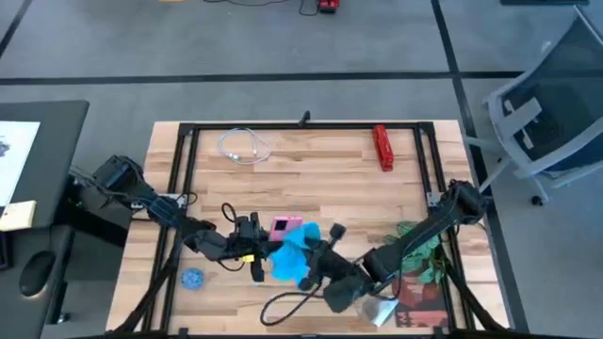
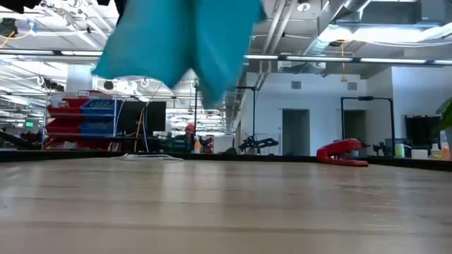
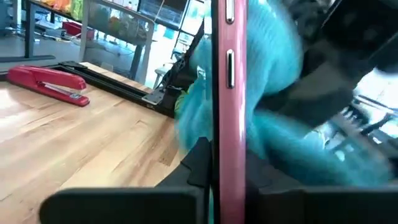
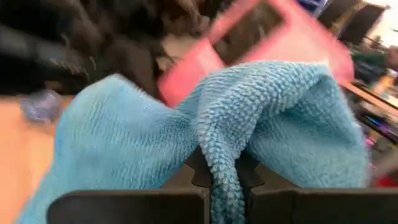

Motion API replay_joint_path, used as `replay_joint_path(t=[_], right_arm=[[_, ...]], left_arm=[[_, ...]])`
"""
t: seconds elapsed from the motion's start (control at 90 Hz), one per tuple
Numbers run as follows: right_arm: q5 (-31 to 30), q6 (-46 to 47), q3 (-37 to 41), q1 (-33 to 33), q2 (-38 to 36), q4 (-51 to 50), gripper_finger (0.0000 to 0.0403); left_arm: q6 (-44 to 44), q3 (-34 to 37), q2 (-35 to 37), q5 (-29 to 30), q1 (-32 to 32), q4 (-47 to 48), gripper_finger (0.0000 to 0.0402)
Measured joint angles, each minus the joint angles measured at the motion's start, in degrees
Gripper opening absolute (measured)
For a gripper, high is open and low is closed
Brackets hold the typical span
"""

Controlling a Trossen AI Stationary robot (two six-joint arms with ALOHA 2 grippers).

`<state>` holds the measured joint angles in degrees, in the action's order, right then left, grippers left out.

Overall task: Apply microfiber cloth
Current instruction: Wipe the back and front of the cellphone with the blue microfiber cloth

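Nearest the front edge of the table, the right gripper pinches a gathered fold of the microfiber cloth between its fingers; the right wrist view shows the fabric squeezed into the narrow gap, with the rest of it billowing to either side. The cloth hangs in the air, clear of the table, as the low view confirms by the drape above the boards. Just beside it, the left gripper clamps a pink-cased phone by its edge, standing it on its side so that a face is presented to the cloth. Judgement: one arm acts as a fixture while the other brings the cloth against the device, which suits a wiping pass. Cloth and phone appear to touch or nearly so; actual contact cannot be confirmed. A small blue ball lies near the left front corner, apart from the work. Farther back lie a white cable and a red stapler, both well apart from the grippers.
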<state>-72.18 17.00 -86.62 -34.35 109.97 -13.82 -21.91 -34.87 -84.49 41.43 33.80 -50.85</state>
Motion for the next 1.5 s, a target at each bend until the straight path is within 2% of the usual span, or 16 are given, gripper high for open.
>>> replay_joint_path(t=[0.1,0.167,0.256,0.322,0.4,0.511,0.622,0.7,0.822,0.956,1.1,1.267,1.333,1.422,1.5], right_arm=[[-8.35,-0.59,0.08,-2.06,-0.88,-1.82,0.0000],[-10.64,-2.72,0.08,-3.02,-2.47,-1.49,0.0000],[-10.67,-3.26,-0.03,-3.75,-4.61,-1.75,0.0000],[-7.41,-2.16,-0.03,-4.16,-5.83,-3.59,0.0000],[-1.29,1.20,-0.01,-4.00,-7.18,-7.67,0.0000],[5.69,8.73,-0.01,-2.62,-8.75,-16.03,0.0000],[7.93,15.27,0.00,-0.97,-8.59,-23.54,0.0000],[8.04,18.38,0.01,-0.10,-8.41,-26.01,0.0000],[8.15,19.90,-0.01,0.47,-8.44,-26.05,0.0000],[9.25,15.70,0.00,1.08,-8.44,-20.69,0.0000],[10.85,3.67,0.01,1.88,-5.93,-7.57,0.0000],[14.16,-11.84,0.01,3.57,-1.35,8.97,0.0000],[11.52,-16.66,0.01,4.24,-0.30,13.17,0.0000],[5.00,-20.49,0.04,4.31,-0.15,17.16,0.0000],[4.23,-21.80,0.04,4.33,-1.00,17.87,0.0000]], left_arm=[[1.20,-0.07,0.02,-0.67,0.13,0.17,0.0011],[1.77,-0.07,0.02,0.06,0.12,0.89,0.0011],[1.04,-0.09,0.37,4.23,0.09,4.40,0.0011],[-0.13,-0.83,1.03,7.65,0.09,10.84,0.0010],[-3.69,-4.28,1.81,11.19,0.04,24.91,0.0007],[-15.92,-12.65,1.92,11.71,-0.38,54.61,0.0005],[-29.20,-19.83,0.81,11.48,-1.05,80.35,0.0005],[-34.37,-21.38,0.68,11.46,-1.13,88.61,0.0005],[-35.54,-21.46,0.68,10.38,-1.01,88.62,0.0005],[-28.91,-20.46,0.59,7.72,-0.72,79.81,0.0005],[-20.65,-20.41,0.59,7.38,0.37,70.30,0.0005],[-14.78,-20.41,0.59,6.65,1.49,64.75,0.0004],[-13.46,-20.39,0.59,6.60,2.00,63.67,0.0004],[-13.27,-20.35,0.66,7.26,2.36,63.06,0.0004],[-13.36,-20.35,0.68,7.58,2.52,63.09,0.0004]])
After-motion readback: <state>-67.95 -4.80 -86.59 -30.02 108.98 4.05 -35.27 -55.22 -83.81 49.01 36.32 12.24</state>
